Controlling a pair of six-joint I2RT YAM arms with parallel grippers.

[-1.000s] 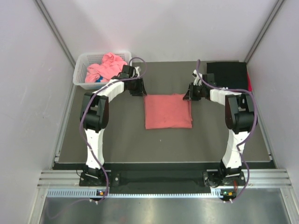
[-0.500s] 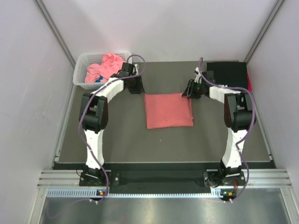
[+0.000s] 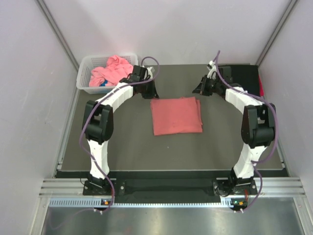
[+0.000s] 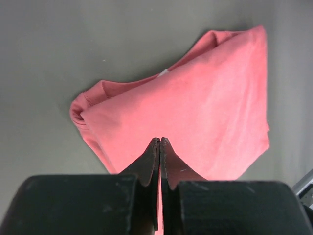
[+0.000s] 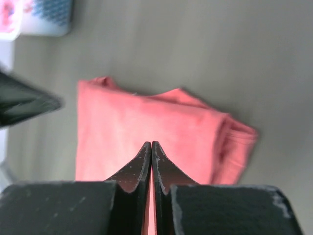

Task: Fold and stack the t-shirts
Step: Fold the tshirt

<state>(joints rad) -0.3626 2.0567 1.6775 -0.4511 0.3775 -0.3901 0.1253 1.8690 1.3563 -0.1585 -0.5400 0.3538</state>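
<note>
**Both jaws shut and empty over the folded red shirt**

My left gripper [image 4: 160, 141] has its jaws pressed together with nothing between them, and the right gripper [image 5: 151, 144] is the same, closed on air. Each hangs just past a far corner of the salmon-red t-shirt [image 3: 176, 115], so the cloth lies toward the bases from both tips. It is folded into a near-square, slightly longer left to right, flat on the table [image 3: 122, 147] between the arms. I judge it goes next onto the black t-shirt [image 3: 239, 76] folded at the far right corner, nearer my right arm. The white basket [image 3: 84, 81] at far left holds a crumpled pink t-shirt [image 3: 112, 68] and a blue item I can't make out
</note>
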